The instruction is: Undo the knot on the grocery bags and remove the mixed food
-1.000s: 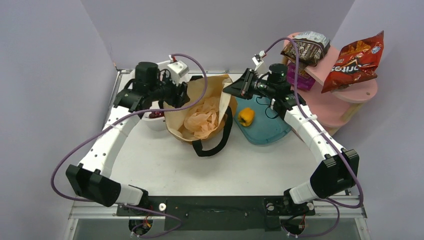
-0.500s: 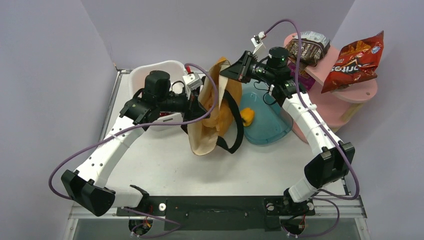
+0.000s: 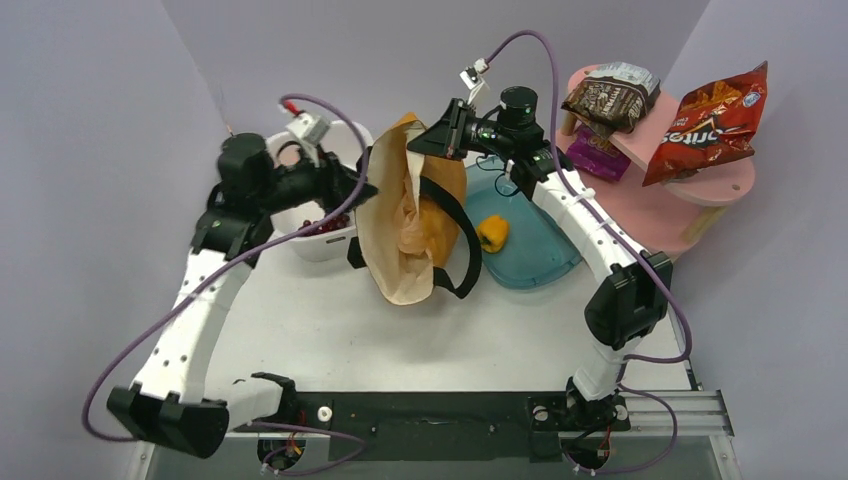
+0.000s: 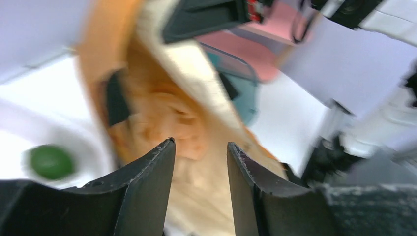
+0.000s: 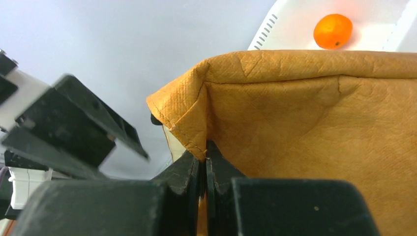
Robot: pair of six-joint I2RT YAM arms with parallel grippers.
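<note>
Now rim of tote (image 5: 319, 113) in tight right claw (image 5: 203, 150), long axis downward; left claw (image 4: 199, 145) half-open, empty

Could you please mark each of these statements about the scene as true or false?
1. The right gripper pinches the rim of the tote. True.
2. The yellow pepper is inside the tote. False: it lies in the teal tub beside the tote.
3. The left gripper has its jaws apart, with nothing between them. True.
4. The red chip bag lies on the table. False: it rests on the pink shelf.
5. The orange lies in the white tub. True.
</note>
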